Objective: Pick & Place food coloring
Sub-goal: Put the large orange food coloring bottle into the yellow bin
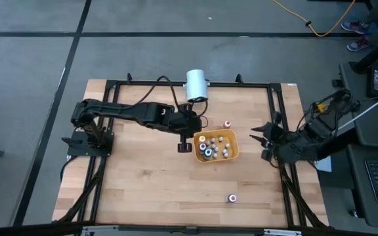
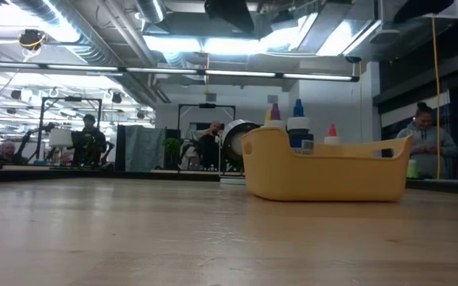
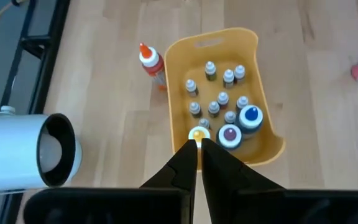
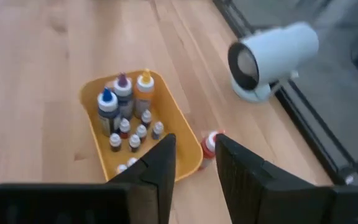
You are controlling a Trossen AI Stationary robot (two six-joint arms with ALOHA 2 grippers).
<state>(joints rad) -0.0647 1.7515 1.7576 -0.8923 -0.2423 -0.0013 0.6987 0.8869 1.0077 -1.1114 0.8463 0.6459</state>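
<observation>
The food coloring bottles (image 3: 219, 102) stand in an orange-yellow tray (image 3: 263, 81), several tiny pale-capped ones plus three bigger ones with yellow, purple and blue tops (image 1: 207, 149). The low view shows their tips (image 2: 299, 127) above the tray wall. One red-tipped bottle (image 1: 228, 123) stands on the table just beyond the tray's far side, also seen as bottle (image 3: 149, 61) and bottle (image 4: 209, 143). Another bottle (image 1: 231, 198) stands near the table's near edge. My left gripper (image 3: 199, 152) hovers shut above the tray's left end (image 1: 190, 139). My right gripper (image 4: 194, 158) is moving, open, at the table's right edge (image 1: 266, 139).
A big white cylinder (image 1: 197, 85) lies on its side by the far edge, open end toward the tray, also seen as cylinder (image 3: 30, 152) and cylinder (image 4: 272, 53). A black frame rail (image 1: 277, 111) borders the wooden table. People are in the room behind (image 2: 424, 139).
</observation>
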